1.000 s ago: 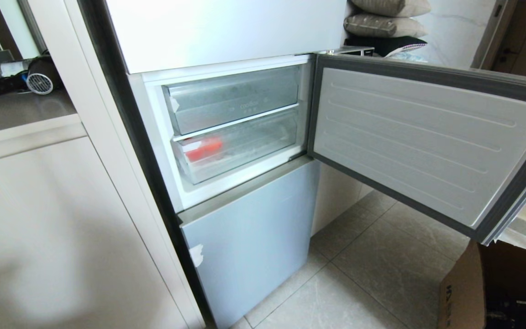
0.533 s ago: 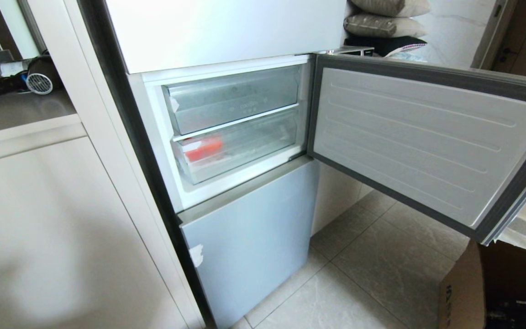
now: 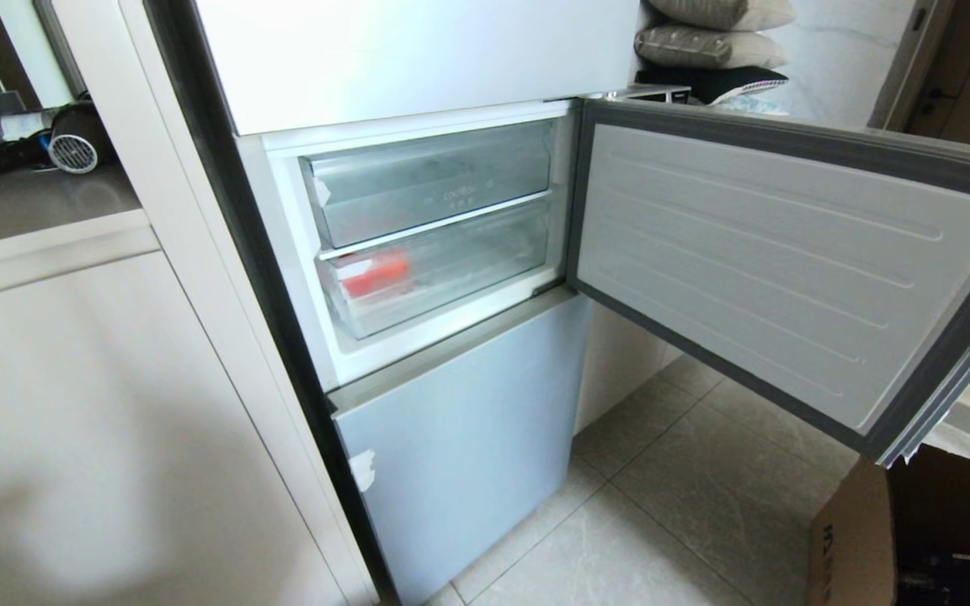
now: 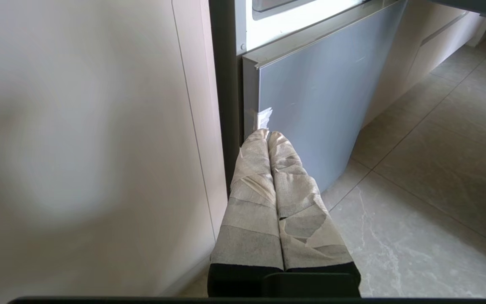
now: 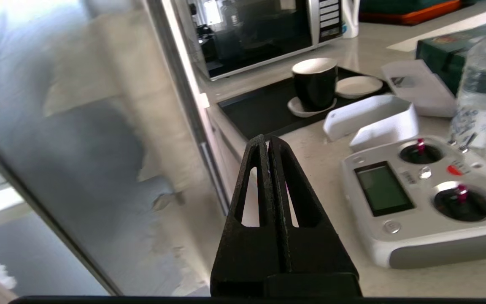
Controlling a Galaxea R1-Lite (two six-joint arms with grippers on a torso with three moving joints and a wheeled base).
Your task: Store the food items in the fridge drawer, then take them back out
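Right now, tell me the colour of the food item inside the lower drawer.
Bright red food item, clearest in the head view.

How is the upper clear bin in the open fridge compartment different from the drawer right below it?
The upper bin has faint printed lettering on its face; the fridge drawer below shows none. The fridge drawer holds a bright red item at its left end, while nothing shows through the upper bin. The fridge drawer looks frostier. Both are clear plastic, pushed in, with a white tape scrap at the left end.

A red food item shows through the frosted clear fridge drawer; grey-marbled floor tiles.
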